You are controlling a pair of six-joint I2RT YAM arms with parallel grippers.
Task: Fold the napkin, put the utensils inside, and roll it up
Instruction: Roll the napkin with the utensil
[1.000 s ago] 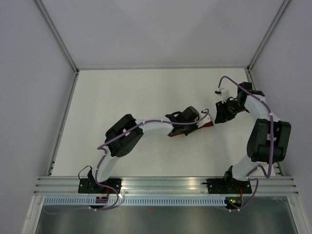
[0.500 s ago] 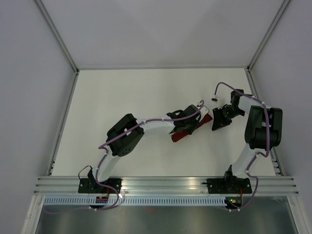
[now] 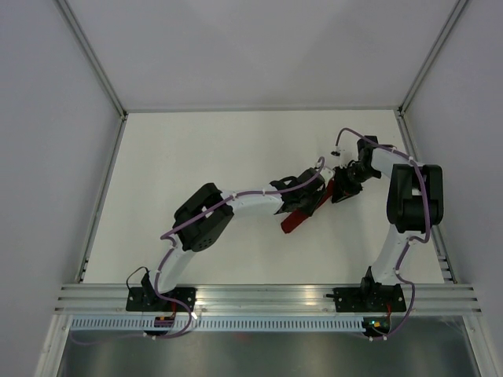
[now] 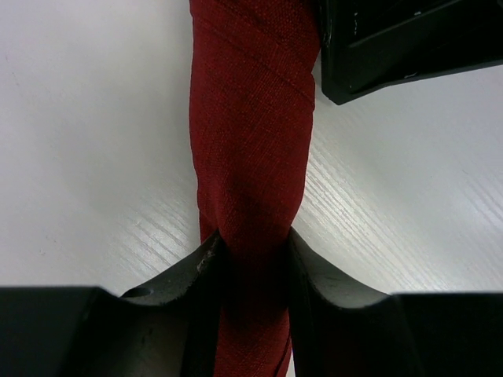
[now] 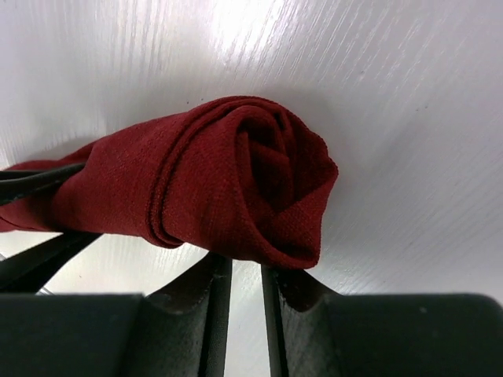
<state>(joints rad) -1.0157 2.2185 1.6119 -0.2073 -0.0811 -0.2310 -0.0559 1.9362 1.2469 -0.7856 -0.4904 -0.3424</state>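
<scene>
While the dark red rolled cloth napkin is lying on the white wood-grain table, the left gripper is clenching it from both sides. The right gripper, jaws nearly together, is sitting at the roll's spiral end — whether it is pinching cloth, I cannot tell.

A: Napkin?
B: Dark red throughout. Plain, no print, fine weave visible.
A: Desk?
B: White, with faint wood-grain streaks.
A: Left arm?
B: White shell, black joints.
</scene>
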